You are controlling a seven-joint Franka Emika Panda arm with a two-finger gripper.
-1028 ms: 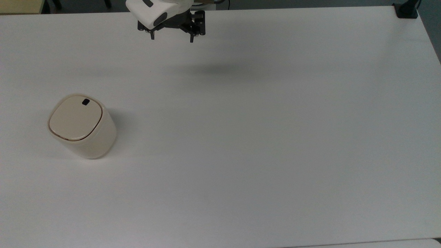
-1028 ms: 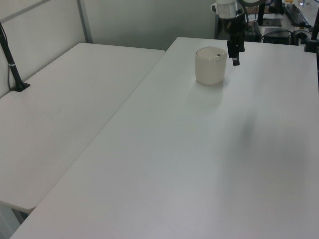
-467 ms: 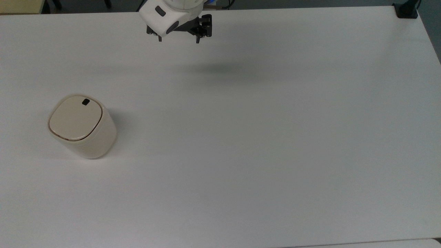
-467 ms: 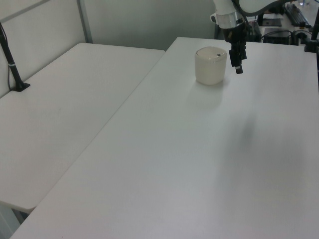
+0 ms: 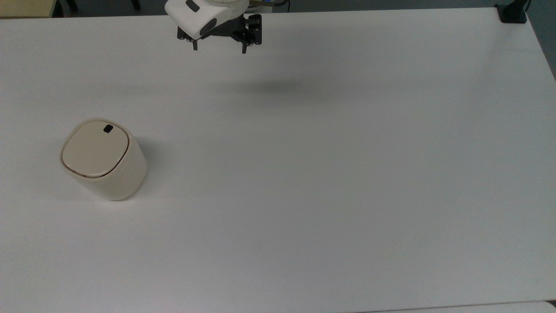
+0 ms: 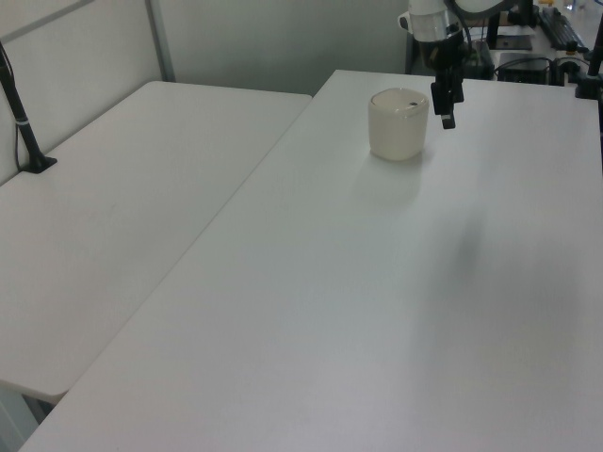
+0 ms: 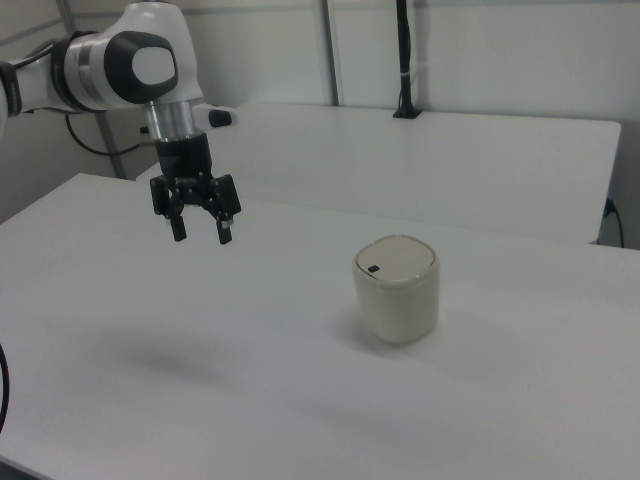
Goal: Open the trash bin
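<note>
The cream-beige trash bin [image 5: 102, 158] stands upright on the white table [image 5: 347, 174], at the top view's left. Its flat lid [image 5: 94, 150] lies shut, with the small black latch [image 5: 108, 128] at the edge facing the arm. My gripper [image 5: 219, 48] hangs in the air above the table's far edge, well apart from the bin. It is open and points down with nothing between its fingers. In the right view the gripper [image 7: 202, 236] hovers to the left of the bin [image 7: 397, 290]. In the left view the gripper [image 6: 447, 111] is just right of the bin [image 6: 398, 124].
A black clamp [image 5: 512, 13] sits on the table corner at the top view's upper right. A second white table [image 6: 113, 217] adjoins this one, with a black post [image 6: 24, 122] on it.
The gripper drifted a little to the top view's right, then back left, staying high and open. The bin and its lid have not moved.
</note>
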